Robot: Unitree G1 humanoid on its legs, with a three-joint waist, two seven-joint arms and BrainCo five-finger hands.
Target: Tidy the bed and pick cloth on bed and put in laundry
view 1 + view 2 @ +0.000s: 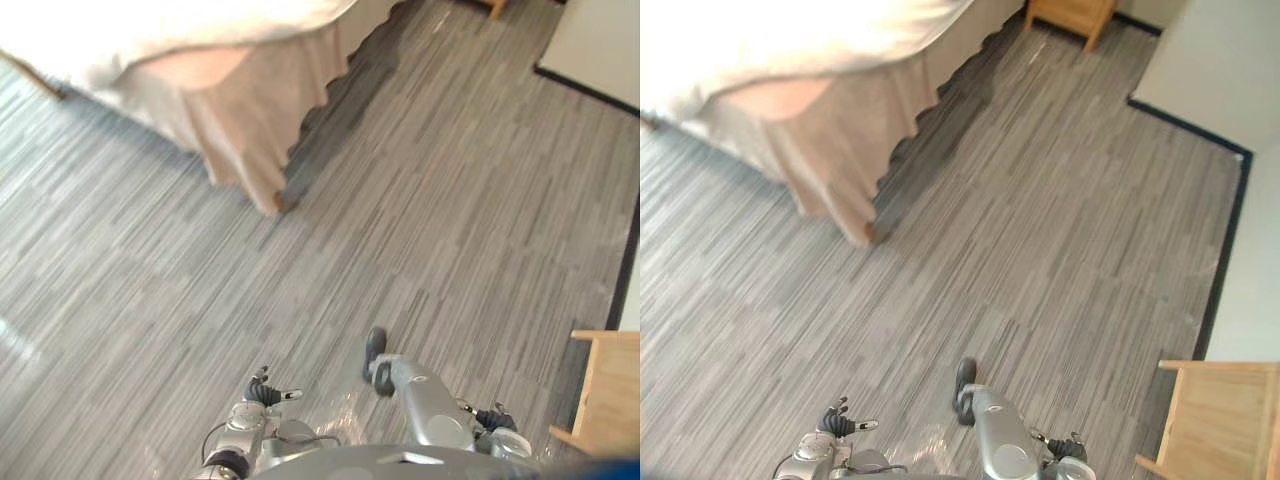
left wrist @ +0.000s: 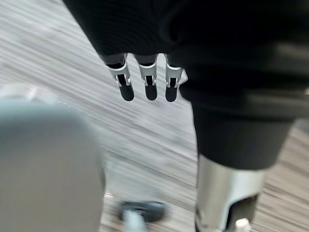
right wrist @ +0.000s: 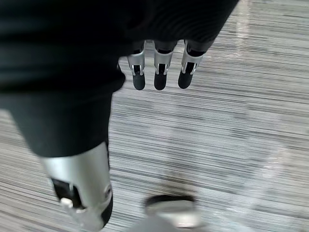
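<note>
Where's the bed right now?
The white-covered bed with a beige skirt sits upper left in the eye views, a wooden cabinet beyond its right edge.

Head stereo downward: shared bed [image 1: 150,40], floor [image 1: 450,200]

Grey floor [image 1: 450,220] — bed [image 1: 250,120], pale cover [image 1: 150,30]

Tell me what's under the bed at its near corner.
A beige bed skirt hangs down to the floor; a brown leg tip shows at its corner. The skirt covers everything else beneath.
</note>
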